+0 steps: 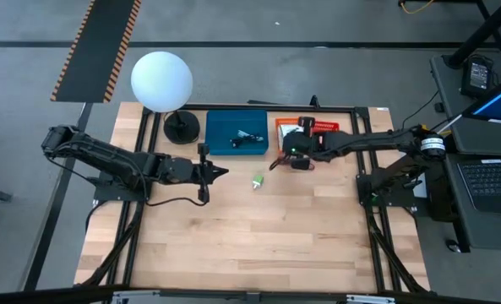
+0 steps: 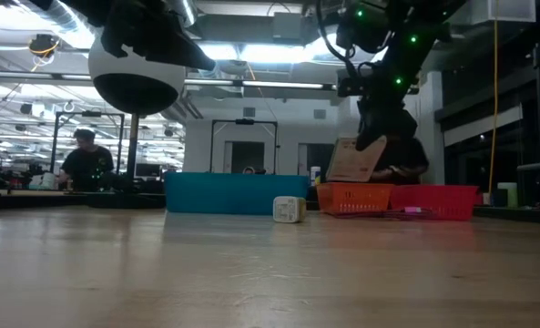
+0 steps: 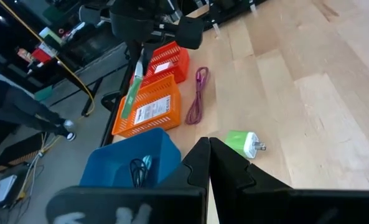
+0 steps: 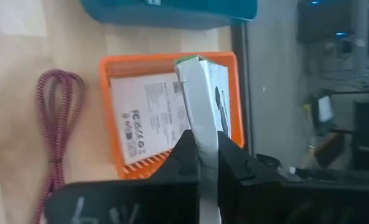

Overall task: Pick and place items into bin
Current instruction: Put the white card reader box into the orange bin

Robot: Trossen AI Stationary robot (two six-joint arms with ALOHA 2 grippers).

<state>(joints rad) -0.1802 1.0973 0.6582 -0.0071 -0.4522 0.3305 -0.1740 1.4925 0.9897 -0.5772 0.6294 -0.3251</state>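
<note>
My right gripper [image 4: 205,144] is shut on a white printed card [image 4: 200,99] above the orange basket [image 1: 285,128], where a second printed card [image 4: 144,121] lies flat. The blue bin [image 1: 237,133] stands left of the basket and holds a black cable piece [image 3: 137,169] and a small blue-white item [image 1: 248,137]. A green lump [image 1: 258,180] rests on the table in front of the bin. The red cord [image 4: 58,118] lies coiled beside the basket. My left gripper [image 1: 220,171] is shut, empty, and hangs high over the table left of the green lump [image 3: 243,142]. My right gripper pinches the card between its two fingers by the upper end [image 4: 203,127], coming from above and pointing down. The card is seen edge-on and hangs below the fingers [image 2: 356,159], tilted, over the orange basket [image 2: 356,196].
A white globe lamp [image 1: 161,80] on a black base [image 1: 181,127] stands left of the bin. A red basket [image 1: 324,127] sits right of the orange one. Bare wood fills the table's near half [image 1: 250,245]. People show in the room behind [image 2: 86,159].
</note>
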